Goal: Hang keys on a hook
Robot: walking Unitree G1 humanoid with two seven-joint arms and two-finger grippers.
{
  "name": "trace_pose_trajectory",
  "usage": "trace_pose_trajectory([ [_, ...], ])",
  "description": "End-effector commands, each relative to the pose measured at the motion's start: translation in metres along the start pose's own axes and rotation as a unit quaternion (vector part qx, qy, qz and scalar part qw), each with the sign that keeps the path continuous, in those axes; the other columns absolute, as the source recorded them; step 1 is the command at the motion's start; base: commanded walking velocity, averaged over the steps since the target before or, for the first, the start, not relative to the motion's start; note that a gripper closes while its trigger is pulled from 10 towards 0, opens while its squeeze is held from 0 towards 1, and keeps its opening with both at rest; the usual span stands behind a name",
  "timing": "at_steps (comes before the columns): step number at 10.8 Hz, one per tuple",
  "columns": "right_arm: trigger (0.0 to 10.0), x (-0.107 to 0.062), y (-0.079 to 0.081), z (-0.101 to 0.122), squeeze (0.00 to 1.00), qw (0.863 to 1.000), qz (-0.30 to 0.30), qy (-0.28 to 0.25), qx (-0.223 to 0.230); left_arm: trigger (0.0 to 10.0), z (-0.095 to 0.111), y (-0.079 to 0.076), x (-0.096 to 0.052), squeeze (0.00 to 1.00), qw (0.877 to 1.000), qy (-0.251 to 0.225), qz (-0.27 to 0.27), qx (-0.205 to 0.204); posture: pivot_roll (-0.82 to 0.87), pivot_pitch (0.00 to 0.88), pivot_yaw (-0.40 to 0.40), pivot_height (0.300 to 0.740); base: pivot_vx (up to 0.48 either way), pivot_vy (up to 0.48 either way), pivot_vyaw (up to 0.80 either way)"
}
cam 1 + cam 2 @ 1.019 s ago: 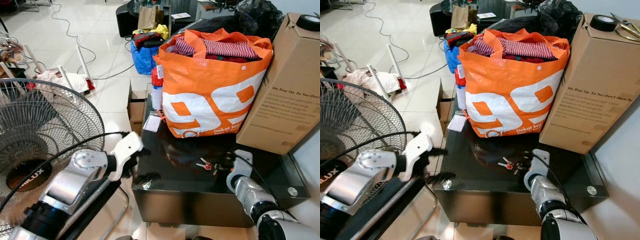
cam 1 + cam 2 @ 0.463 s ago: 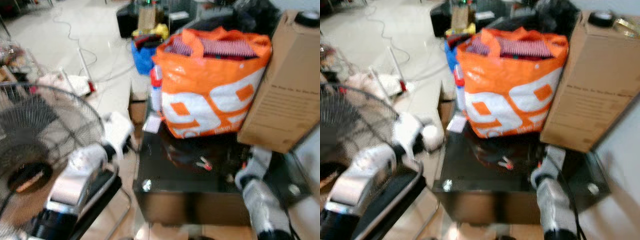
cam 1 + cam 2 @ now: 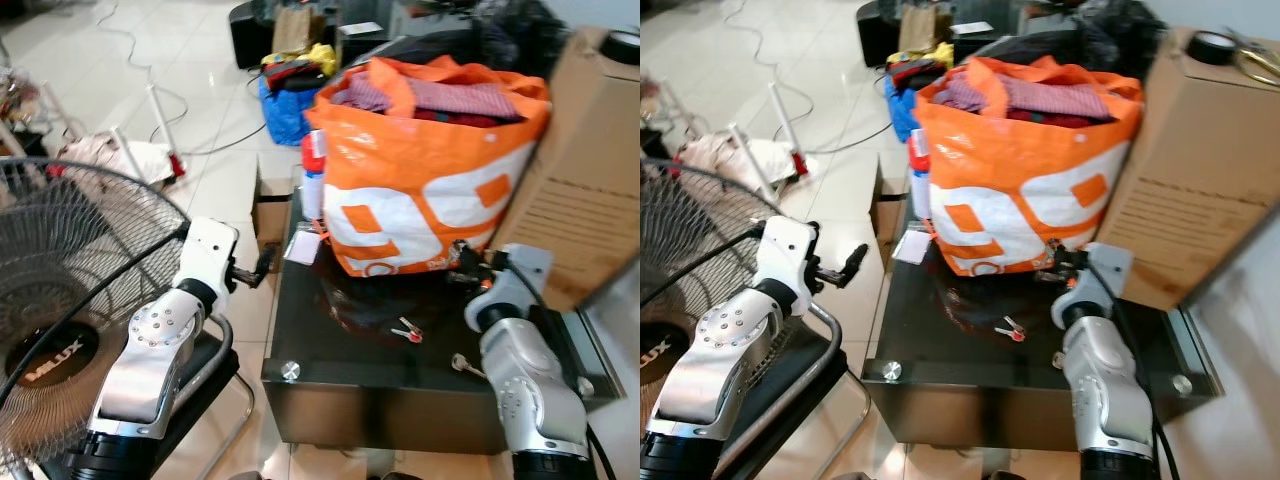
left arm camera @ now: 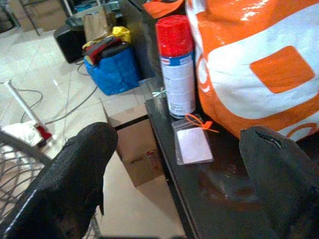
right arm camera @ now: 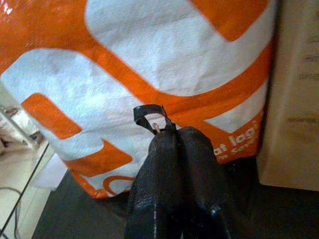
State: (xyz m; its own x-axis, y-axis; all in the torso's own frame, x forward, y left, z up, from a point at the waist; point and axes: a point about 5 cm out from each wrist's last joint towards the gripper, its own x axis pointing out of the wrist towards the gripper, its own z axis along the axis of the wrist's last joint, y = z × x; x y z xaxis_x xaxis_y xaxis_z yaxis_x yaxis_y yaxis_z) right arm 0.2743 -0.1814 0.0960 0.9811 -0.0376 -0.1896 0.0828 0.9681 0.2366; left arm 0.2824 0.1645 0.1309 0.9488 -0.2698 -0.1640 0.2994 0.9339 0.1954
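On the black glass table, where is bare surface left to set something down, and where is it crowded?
Bare glass on the black table lies along the front edge, left of the red-tagged keys. The back is crowded: orange shopping bag, brown cardboard box, red-capped spray can, clear card sleeve. The right gripper hovers before the bag.

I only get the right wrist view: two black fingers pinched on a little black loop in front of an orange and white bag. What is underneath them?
Observer: A black table. A bunch of keys with a red tag lies on it, apart from the right gripper, which is shut on the black loop.
Visitor: What is the other arm doing?
Observer: The left gripper is open and held off the table's left edge, beside a standing fan.
Visitor: What is in the bag?
Observer: The orange bag is stuffed to the top with clothes.
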Motion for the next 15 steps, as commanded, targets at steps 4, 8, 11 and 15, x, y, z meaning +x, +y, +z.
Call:
trace_pose_trajectory([
  [4,10.0,-0.001,0.003,0.010,0.00,0.999,-0.009,-0.007,-0.038,10.0,0.000,-0.005,-0.001,0.00,1.000,-0.001,0.003,0.006,-0.03,0.000,0.000,0.740,-0.247,0.000,0.00],
  [8,10.0,0.000,0.003,0.012,0.00,0.998,-0.008,-0.003,-0.067,10.0,-0.001,-0.007,0.001,0.00,1.000,0.000,0.004,0.003,-0.03,0.000,-0.007,0.740,-0.247,0.000,0.00],
  [11,10.0,0.003,0.001,0.017,0.00,0.996,-0.016,-0.004,-0.088,10.0,-0.001,-0.008,0.003,0.00,1.000,0.000,0.000,0.003,-0.04,0.000,-0.015,0.740,-0.164,0.000,0.00],
  [15,10.0,0.004,0.004,0.020,0.00,0.995,-0.005,-0.005,-0.104,10.0,-0.002,-0.008,0.003,0.00,1.000,0.000,0.008,-0.001,-0.03,0.000,-0.033,0.740,0.000,0.000,0.00],
])
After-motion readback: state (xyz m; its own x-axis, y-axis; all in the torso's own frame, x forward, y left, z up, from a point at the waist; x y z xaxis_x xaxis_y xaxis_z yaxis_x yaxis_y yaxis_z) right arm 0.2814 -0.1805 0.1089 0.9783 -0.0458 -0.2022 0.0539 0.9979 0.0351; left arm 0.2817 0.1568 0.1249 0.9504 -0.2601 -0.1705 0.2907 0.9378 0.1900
